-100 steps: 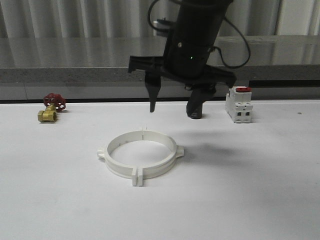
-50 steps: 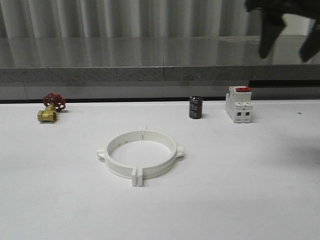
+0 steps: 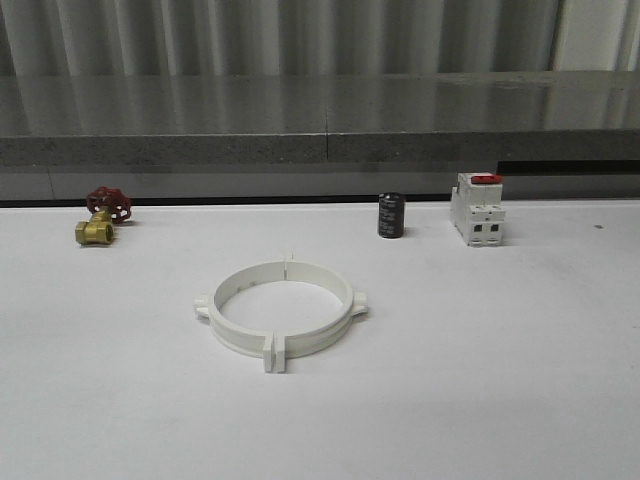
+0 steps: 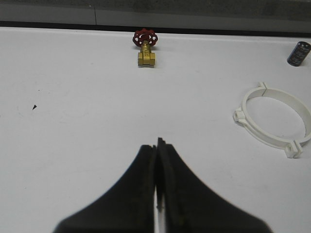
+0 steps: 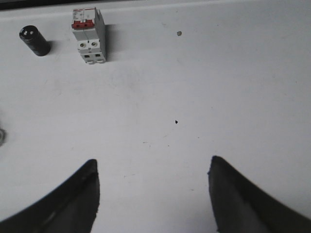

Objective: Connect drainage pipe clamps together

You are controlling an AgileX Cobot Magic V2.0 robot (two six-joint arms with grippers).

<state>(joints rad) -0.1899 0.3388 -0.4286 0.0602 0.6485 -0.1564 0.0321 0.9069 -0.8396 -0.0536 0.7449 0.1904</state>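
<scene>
On the white surface (image 3: 520,380), the drainage pipe clamps (image 3: 282,309) lie as one closed ring: the two half-rings meet tab to tab at the near side and again at the far side, with a small lug sticking out on each flank. Taking the ring as landmark, a brass valve with a red handwheel (image 3: 101,216) sits well off to its left and farther back, a small black cylinder (image 3: 390,215) stands behind it to the right, and a white block with a red top (image 3: 477,209) stands farther right again, just beside the cylinder.

In the left wrist view the left gripper (image 4: 156,150) has its fingers pressed together on nothing, hanging above bare surface with the ring off to one side and apart from it. In the right wrist view the right gripper (image 5: 153,170) has its fingers spread wide and empty, over bare surface near the white block.

By the look of it the joining is done: the halves sit mated and nothing touches them. Whether the tabs are truly locked cannot be told from here; at most a check remains.
</scene>
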